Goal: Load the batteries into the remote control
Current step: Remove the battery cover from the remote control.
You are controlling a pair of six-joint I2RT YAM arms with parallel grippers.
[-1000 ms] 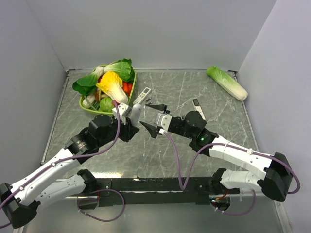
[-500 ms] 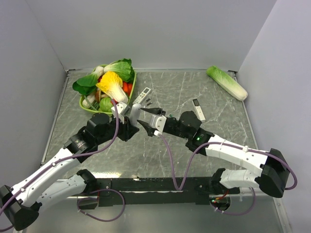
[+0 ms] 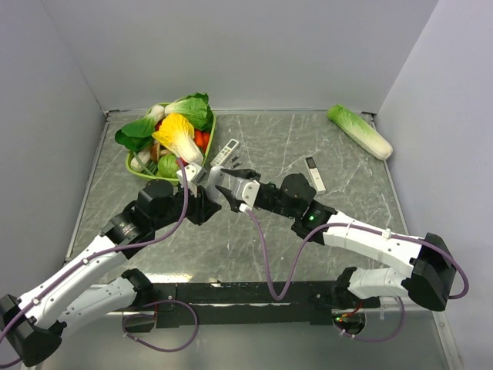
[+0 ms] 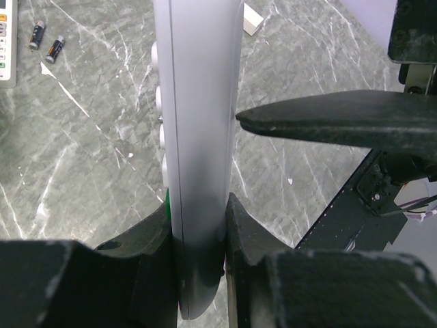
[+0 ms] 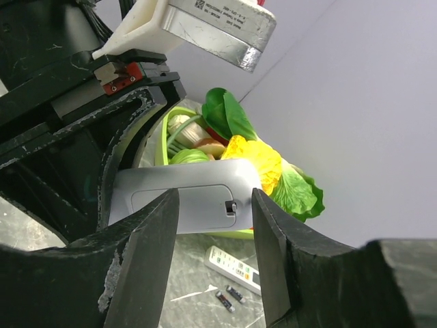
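Both arms reach inward and meet mid-table. The left gripper (image 4: 199, 220) clamps the remote control (image 4: 198, 102). The right gripper (image 3: 223, 181) faces it, fingers partly open.

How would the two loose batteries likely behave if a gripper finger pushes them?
The batteries are small smooth cylinders lying on the flat table, so they would probably roll. Being tiny, they likely slide away easily too.

You get the remote control (image 4: 198, 137) edge-on only: top cut off by the frame, foot buried between the fingers of the left gripper (image 4: 198, 215), face unseen. Grey-buttoned remote (image 4: 6, 48) cropped at left edge. Markings on the batteries (image 4: 56, 49) too small to read.
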